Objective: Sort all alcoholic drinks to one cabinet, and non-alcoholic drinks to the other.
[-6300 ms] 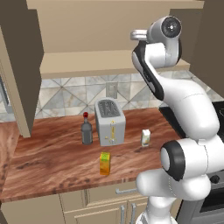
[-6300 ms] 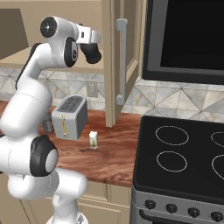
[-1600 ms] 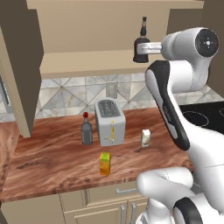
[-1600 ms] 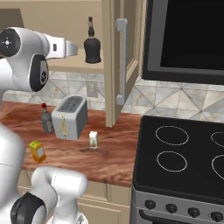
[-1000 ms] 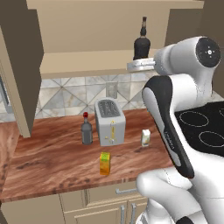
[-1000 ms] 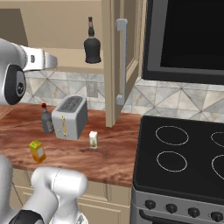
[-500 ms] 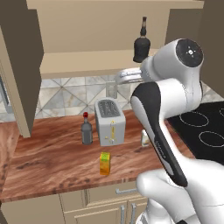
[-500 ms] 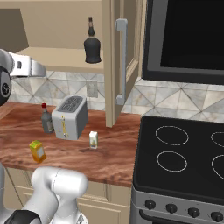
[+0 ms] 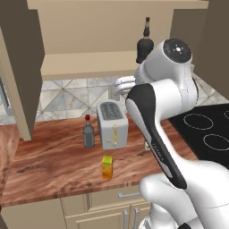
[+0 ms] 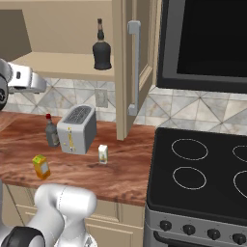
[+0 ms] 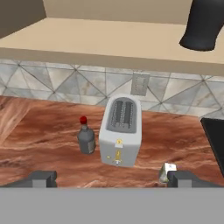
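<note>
Arm has backed away from the shelf and swung down toward the counter since a second and a half ago, when the hand was right at the squat black bottle. That bottle now stands alone and upright on the pale shelf of the wider tan cabinet, near its right end. I read that as one alcoholic drink filed, three drinks left.

Gripper is released, finger tips spread wide with nothing between them. From the hand view it looks down over the counter, toaster roughly ahead.

Still on the counter:
- slim grey glass bottle, red cap, upright, just left of the toaster. Smooth, narrow, probably slick to pinch.
- orange-yellow carton, boxy, flat faces, nearer the counter's front edge, apart from the rest.
- white-cream carton, smaller, upright to the right of the toaster, well clear of it.

Counter is reddish-brown wood grain, glossy. Backsplash is grey triangular tile. Toaster is pale metal with rounded corners and two slots. The black bottle is bulbous with a thin neck.

My guess: grey bottle goes next, same shelf.
</note>
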Robot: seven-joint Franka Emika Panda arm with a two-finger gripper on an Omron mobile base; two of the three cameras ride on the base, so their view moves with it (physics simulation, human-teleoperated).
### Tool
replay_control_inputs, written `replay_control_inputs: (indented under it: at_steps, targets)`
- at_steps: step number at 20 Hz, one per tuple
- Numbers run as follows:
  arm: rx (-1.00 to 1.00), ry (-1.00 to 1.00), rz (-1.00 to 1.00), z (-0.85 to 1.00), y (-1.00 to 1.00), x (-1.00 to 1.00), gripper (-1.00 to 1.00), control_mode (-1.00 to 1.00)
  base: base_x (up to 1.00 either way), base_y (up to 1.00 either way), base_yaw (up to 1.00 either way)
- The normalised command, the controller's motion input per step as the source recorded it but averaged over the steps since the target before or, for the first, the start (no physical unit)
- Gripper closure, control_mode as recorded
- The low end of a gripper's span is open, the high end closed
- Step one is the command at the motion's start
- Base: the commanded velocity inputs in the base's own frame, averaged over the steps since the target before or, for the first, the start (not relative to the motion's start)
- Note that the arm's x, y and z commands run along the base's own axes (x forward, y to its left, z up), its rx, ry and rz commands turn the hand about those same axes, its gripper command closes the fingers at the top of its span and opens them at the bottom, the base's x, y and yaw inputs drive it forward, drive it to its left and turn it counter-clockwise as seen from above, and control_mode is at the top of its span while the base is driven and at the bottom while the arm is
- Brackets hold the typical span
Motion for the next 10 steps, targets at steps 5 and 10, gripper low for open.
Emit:
replay_control_inputs:
  at_steps: [5, 10]
  targets:
    - [-0.04, 0.11, 0.02, -0.26, 0.07, -0.02, -1.00, -1.00, 0.00, 0.00, 0.00]
    - [-0.04, 0.06, 0.02, -0.31, 0.05, -0.01, -1.00, -1.00, 0.00, 0.00, 0.00]
